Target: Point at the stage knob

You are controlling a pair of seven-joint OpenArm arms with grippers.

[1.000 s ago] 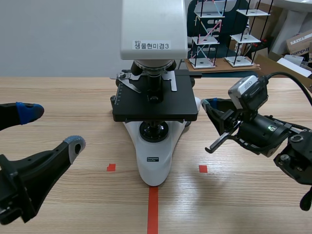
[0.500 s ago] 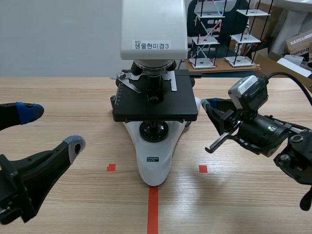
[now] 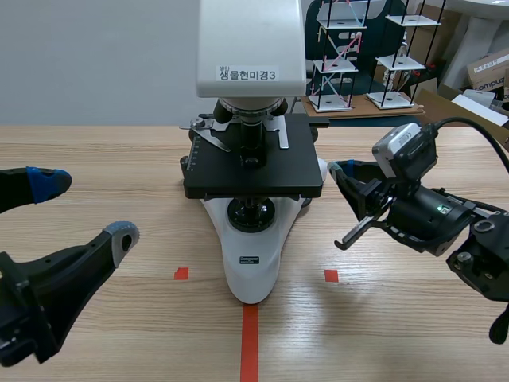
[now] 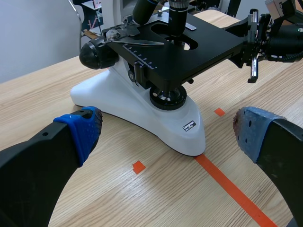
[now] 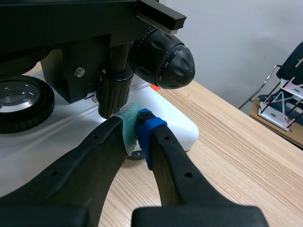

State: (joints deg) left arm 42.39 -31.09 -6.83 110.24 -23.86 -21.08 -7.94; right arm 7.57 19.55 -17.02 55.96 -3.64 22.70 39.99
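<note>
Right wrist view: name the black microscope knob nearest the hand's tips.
The slim ribbed black knob hanging below the black stage, just ahead of the right hand's shut tips. The big round black knob sits higher and farther off.

Scene camera sits between the arms at the tabletop's (image 3: 95, 143) near edge and faces the far edge, with the microscope (image 3: 253, 159) central at moderate range. Left wrist camera looks down at it from the front left. Right wrist camera sits very close beside the stage knob (image 5: 113, 94). All three views share the microscope base.
</note>
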